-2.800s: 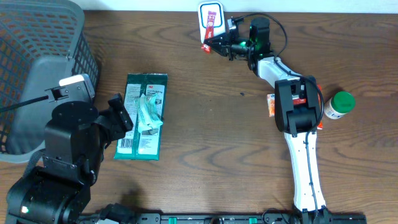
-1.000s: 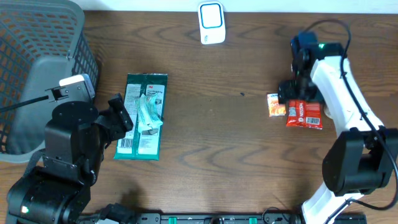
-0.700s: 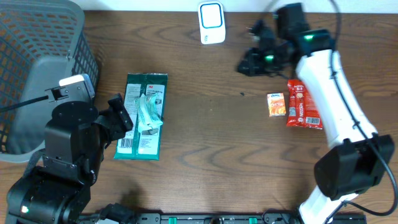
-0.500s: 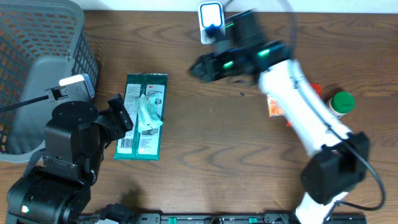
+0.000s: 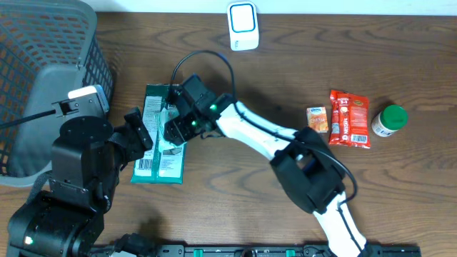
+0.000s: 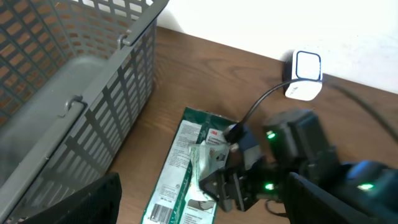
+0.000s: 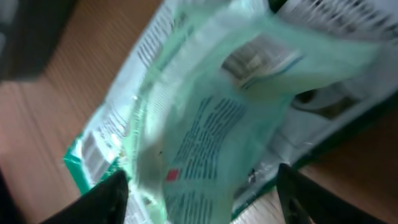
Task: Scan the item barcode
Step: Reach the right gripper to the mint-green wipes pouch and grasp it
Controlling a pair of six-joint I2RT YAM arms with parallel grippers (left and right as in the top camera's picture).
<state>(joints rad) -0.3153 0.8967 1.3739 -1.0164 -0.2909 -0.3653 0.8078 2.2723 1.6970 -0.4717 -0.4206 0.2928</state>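
Note:
A flat green package point(image 5: 158, 158) lies on the table at the left, with a smaller pale green packet point(image 5: 173, 137) on top of it. A barcode point(image 6: 163, 209) shows at the package's near end. My right gripper point(image 5: 175, 127) has reached across and hovers over the pale packet point(image 7: 217, 124). Its jaws stand open and wide on either side of the packet, blurred in the right wrist view. My left gripper point(image 5: 137, 134) is open just left of the package point(image 6: 186, 168). The white scanner point(image 5: 243, 26) with a blue square stands at the back edge.
A grey plastic basket point(image 5: 43, 64) fills the back left corner. At the right lie a red snack pack point(image 5: 350, 118), a small orange box point(image 5: 318, 119) and a green-capped bottle point(image 5: 389, 120). The right arm point(image 5: 257, 132) stretches across the middle of the table.
My right arm has swung from the red snack pack at the right, past the scanner, over to the green package at the left. The left arm has stayed still.

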